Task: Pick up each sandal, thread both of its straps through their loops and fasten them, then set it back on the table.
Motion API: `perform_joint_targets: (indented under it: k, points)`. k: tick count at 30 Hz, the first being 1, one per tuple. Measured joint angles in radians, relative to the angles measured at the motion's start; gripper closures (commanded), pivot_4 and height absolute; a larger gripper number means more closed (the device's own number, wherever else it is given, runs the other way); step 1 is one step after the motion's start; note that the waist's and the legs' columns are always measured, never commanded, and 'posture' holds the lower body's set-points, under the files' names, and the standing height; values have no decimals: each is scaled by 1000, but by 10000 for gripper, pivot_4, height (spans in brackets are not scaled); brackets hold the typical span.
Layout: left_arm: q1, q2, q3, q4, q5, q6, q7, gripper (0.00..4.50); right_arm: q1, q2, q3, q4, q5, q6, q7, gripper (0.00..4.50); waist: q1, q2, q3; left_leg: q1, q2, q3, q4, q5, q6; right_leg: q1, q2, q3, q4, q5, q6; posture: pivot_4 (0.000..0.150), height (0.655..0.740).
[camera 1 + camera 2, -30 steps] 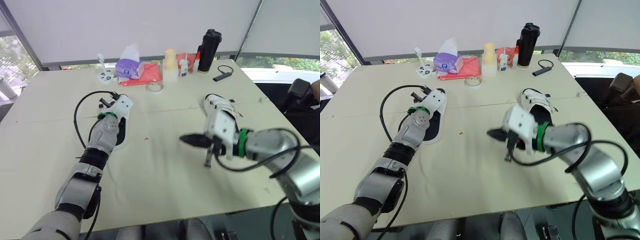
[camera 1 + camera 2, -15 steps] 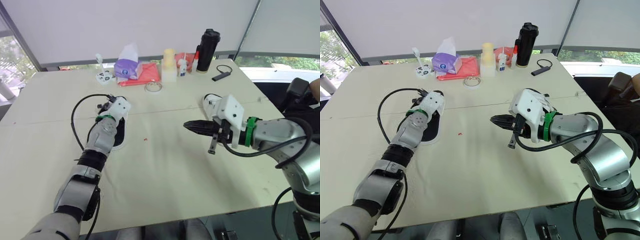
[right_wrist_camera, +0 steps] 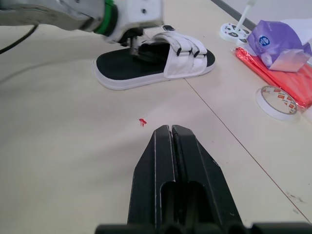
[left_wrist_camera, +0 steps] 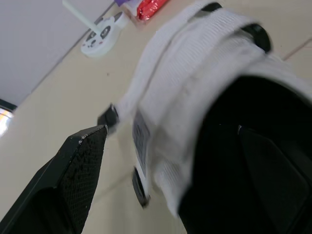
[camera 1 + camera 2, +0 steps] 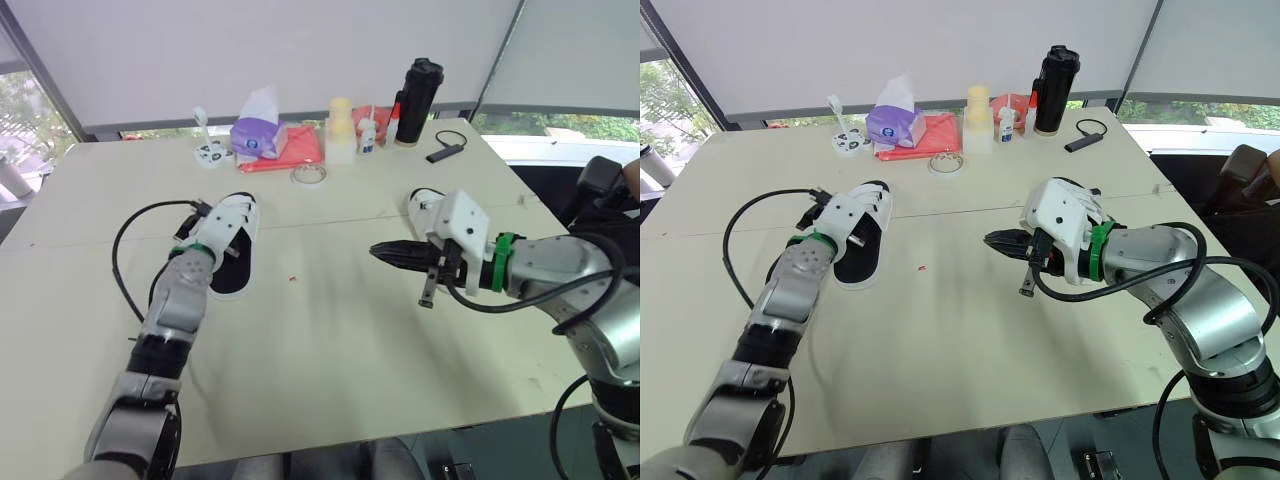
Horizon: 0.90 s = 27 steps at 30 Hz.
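- Jaws of the right gripper [image 3: 170, 130] are pressed together on nothing; it hovers over the table [image 5: 330, 350] at about 2 o'clock, tips pointing toward 9.
- Jaws of the left gripper [image 3: 135, 46] stand spread at 10 o'clock, over the black footbed of the left-hand sandal [image 5: 226, 272], with its white strap [image 4: 195, 73] close in front of them. I cannot tell whether they touch it.
- A red speck [image 5: 292, 279] lies on the table between the two grippers.
- The right-hand sandal [image 5: 1080, 192] rests on the table at 1 o'clock, just behind the right gripper and partly hidden by it.
- A tape roll [image 5: 309, 174] lies flat at 12 o'clock.
- Farthest, along the edge from 11 to 1: a panda holder [image 5: 210, 153], a purple tissue pack [image 5: 257, 137], a red pouch [image 5: 298, 150], a pale bottle [image 5: 341, 125] and a black flask [image 5: 419, 90].
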Motion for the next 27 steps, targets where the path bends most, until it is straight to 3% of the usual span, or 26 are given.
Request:
perform_joint_targets:
  k: [6, 11, 14, 18, 27]
  points:
    - [114, -47, 67, -222, -121, 136, -76, 354, 2, -13, 16, 5, -9, -22, 11, 45000, 9, -1, 1, -1, -1, 0, 3, 0, 0, 1, -1, 0, 0, -1, -3, 1500, 7296]
    - [151, -41, 124, -401, -346, 184, -251, 354, 23, -46, 16, 26, -18, -47, 34, 45000, 8, -5, 5, -2, -1, -1, 3, 0, 0, 0, -1, 0, 0, -2, -3, 1500, 7296]
    - [151, 1, 194, -475, -476, 204, -334, 354, 52, -72, 8, 38, -19, -56, 50, 45000, 3, -5, 7, -2, -1, -1, 2, 0, 0, -1, -1, 0, 0, -2, -3, 1500, 7296]
    - [246, 147, 297, -588, -717, 328, -514, 354, 144, -166, -55, 68, -28, -73, 89, 45000, 1, -3, 10, -3, -1, 0, 2, -2, 3, -1, -1, 1, 0, -2, -3, 1500, 7296]
    - [278, 281, 336, -608, -920, 379, -601, 354, 187, -196, -102, 86, -42, -119, 116, 45000, 6, -5, 11, -3, -1, 0, 4, -2, 3, -1, -1, 1, -1, -2, -4, 1500, 7296]
